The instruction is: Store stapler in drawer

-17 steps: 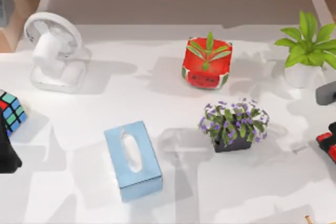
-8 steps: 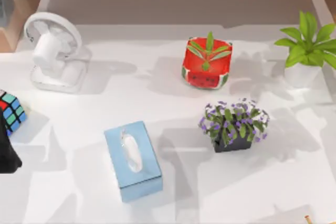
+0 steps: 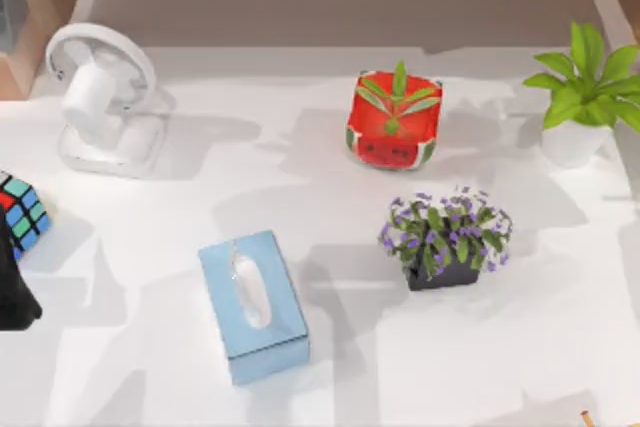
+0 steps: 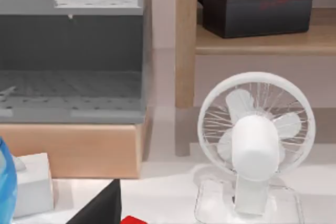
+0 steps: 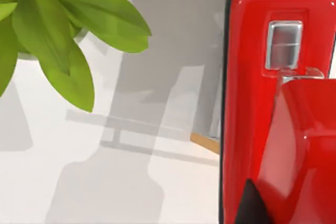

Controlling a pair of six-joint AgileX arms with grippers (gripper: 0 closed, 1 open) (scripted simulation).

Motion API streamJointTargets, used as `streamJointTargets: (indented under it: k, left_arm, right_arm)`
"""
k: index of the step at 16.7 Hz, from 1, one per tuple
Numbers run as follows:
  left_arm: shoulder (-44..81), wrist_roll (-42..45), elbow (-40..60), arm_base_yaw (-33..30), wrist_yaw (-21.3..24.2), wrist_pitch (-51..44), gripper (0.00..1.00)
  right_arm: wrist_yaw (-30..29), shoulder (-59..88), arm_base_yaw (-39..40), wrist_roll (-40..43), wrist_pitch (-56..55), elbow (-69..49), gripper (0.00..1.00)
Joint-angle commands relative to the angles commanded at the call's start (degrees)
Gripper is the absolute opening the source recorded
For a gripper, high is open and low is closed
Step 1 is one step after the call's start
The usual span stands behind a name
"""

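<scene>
From above, the desk [image 3: 180,247] carries a blue tissue box [image 3: 252,305] with 1 tissue in its slot, and a watermelon pot [image 3: 392,127] holding a green plant. The left wrist view shows an open grey drawer [image 4: 71,85] and a black tissue box [image 4: 256,11] whose lettering is unreadable. In the right wrist view, the stapler [image 5: 278,103] sits close up; I cannot tell how either arm's jaws stand.
</scene>
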State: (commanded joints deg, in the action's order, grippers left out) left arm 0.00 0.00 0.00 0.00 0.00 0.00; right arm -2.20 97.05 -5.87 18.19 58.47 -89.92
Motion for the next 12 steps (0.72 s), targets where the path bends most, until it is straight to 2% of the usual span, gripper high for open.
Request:
streamJointTargets:
  k: [12]
  left_arm:
    - [0.0, 0.0, 0.0, 0.0, 0.0, 0.0, 1.00]
  right_arm:
    - [0.5, 28.0, -11.4, 1.4, 11.3, -33.0, 0.00]
